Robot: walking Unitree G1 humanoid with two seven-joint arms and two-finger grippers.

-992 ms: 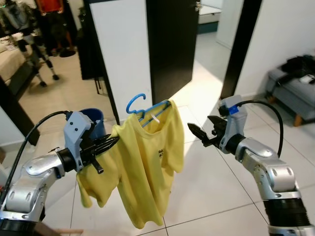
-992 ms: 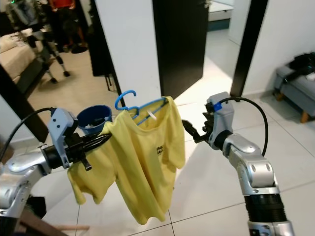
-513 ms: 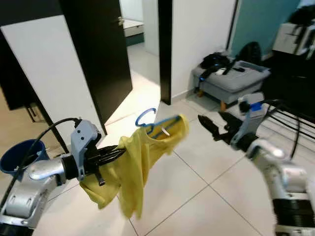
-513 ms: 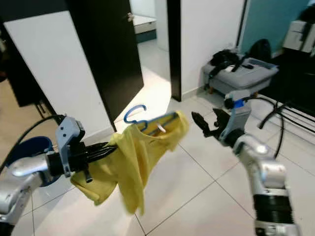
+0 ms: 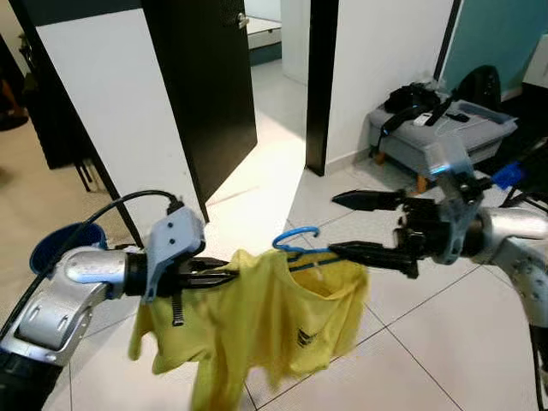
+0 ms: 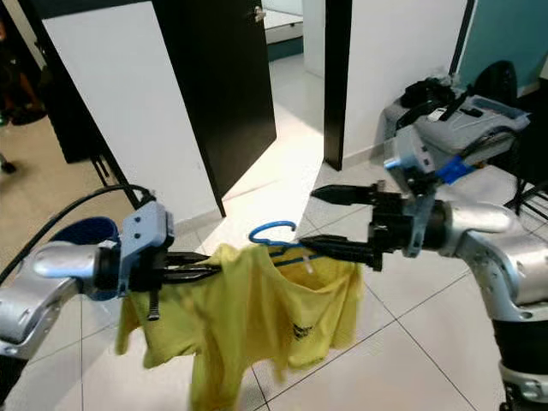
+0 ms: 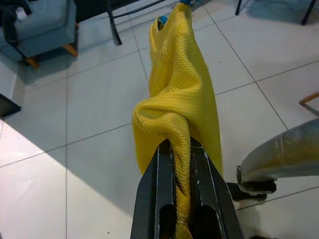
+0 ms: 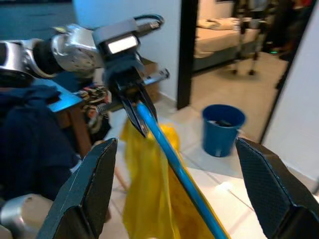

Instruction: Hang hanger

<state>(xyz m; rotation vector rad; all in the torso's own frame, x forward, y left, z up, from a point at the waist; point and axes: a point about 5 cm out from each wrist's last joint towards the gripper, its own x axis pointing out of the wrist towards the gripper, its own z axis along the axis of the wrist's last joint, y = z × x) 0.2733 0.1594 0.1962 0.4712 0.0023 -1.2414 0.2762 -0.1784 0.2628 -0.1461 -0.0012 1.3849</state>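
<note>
Hanger [image 5: 301, 243]: only blue hook and short bar section visible; rest covered by yellow shirt [image 5: 265, 321].
Shirt hem: cut by frame edge at 6 o'clock; fabric blurred.
Blue bucket [image 5: 58, 243]: partly hidden behind left arm at 9 o'clock.
Left gripper [image 7: 182, 164]: finger bases cut by wrist-view edge.

head eyes look forward-down over both arms; wrist cameras sight close along fingers; all share yellow shirt [image 5: 257, 325].

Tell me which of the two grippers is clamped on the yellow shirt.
The left gripper: its fingers pinch a fold of the yellow shirt. The right gripper is spread open around the blue hanger instead.
</note>
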